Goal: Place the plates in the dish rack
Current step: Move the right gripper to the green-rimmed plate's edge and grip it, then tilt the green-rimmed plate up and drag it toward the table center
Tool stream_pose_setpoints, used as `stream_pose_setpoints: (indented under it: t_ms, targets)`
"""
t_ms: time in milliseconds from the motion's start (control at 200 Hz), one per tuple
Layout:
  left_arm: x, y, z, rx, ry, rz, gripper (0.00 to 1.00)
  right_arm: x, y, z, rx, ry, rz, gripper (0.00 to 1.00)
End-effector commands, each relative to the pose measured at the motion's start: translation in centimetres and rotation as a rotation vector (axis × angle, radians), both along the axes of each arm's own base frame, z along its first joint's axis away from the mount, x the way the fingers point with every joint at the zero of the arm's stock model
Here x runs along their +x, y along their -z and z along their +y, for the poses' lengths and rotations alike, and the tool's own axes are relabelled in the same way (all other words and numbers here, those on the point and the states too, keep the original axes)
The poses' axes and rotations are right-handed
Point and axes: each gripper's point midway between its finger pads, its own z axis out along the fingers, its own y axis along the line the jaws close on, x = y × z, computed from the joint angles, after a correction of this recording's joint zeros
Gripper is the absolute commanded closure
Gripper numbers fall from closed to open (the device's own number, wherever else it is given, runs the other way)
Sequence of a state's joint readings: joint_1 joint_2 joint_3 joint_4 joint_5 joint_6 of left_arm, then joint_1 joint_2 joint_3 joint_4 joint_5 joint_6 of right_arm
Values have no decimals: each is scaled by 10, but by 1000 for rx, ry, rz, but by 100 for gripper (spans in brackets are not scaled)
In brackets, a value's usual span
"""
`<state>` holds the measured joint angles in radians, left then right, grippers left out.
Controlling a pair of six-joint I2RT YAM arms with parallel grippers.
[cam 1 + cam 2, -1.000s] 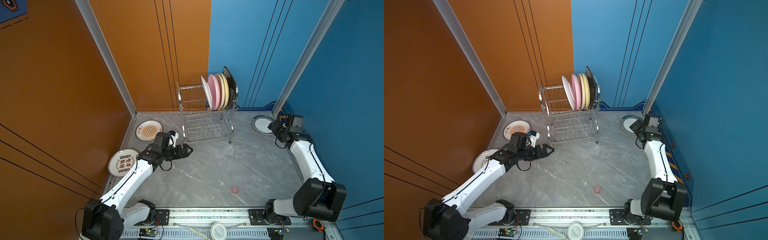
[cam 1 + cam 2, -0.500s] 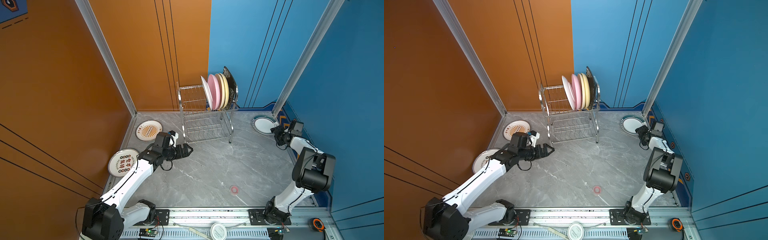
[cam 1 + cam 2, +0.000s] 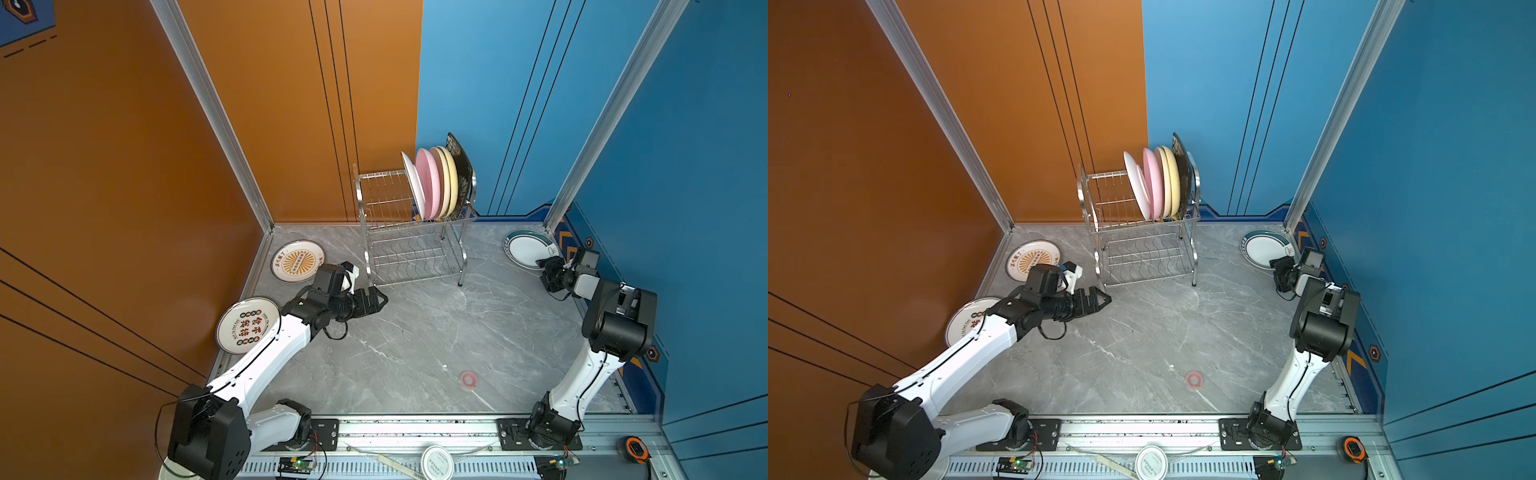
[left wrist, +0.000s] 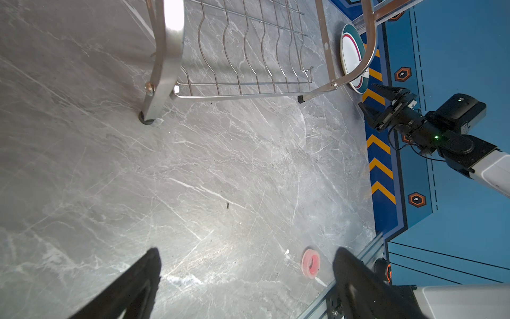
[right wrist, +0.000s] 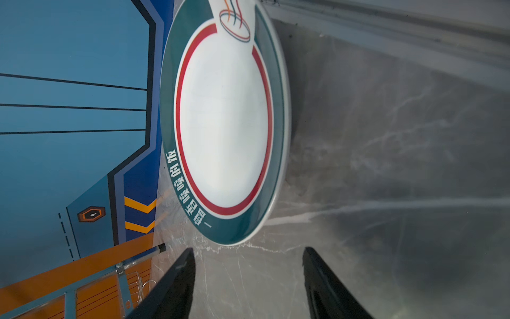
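Observation:
The steel dish rack (image 3: 415, 249) stands at the back, its upper tier holding a white, a pink, two cream-yellow and a black plate (image 3: 436, 183). Three plates lie on the floor: an orange-print one (image 3: 297, 261), a red-print one (image 3: 248, 325) and a teal-rimmed one (image 3: 528, 248). My right gripper (image 3: 544, 270) is low by the teal-rimmed plate (image 5: 223, 124). In the right wrist view its jaws (image 5: 248, 251) are open, just short of the rim, with nothing between them. My left gripper (image 3: 380, 300) hovers open and empty by the rack's front left leg (image 4: 165, 55).
A pink tape ring (image 3: 468, 379) lies on the grey floor towards the front. A round white lid (image 3: 436, 462) and an orange tape measure (image 3: 635, 448) sit on the front rail. The blue wall stands close behind the right gripper.
The right arm has folded up at the elbow. Its gripper has dropped lower at the teal-rimmed plate's near edge, and its jaws have narrowed a little. The left arm has stayed still.

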<state>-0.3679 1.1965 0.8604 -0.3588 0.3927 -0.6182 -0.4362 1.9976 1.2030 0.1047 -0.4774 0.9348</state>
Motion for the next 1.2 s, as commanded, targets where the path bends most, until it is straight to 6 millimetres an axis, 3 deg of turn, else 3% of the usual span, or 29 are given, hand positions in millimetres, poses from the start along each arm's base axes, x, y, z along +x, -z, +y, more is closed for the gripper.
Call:
stream_pose_setpoints:
  t_ms: [0,345,355,380,881,1086,1196]
  targets:
    - [5,-4,-2,4,-5,-14,2,17,-10,-9,22,18,-65,41]
    - [9,-5,0,6,-12,-16,2,25,-7,-15,49,52,-88,51]
    - [9,-5,0,6,-13,-16,2,25,4,-14,57,53,-71,51]
    - [10,-6,0,5,-12,-18,2,25,8,-15,63,58,-67,51]
    - [10,-4,2,8,-21,-13,2,28,27,-18,105,102,-67,59]
    - [9,-3,2,8,-27,-10,2,30,41,-19,135,130,-61,70]
    - [10,-3,3,11,-30,-11,2,32,49,-19,155,140,-59,83]
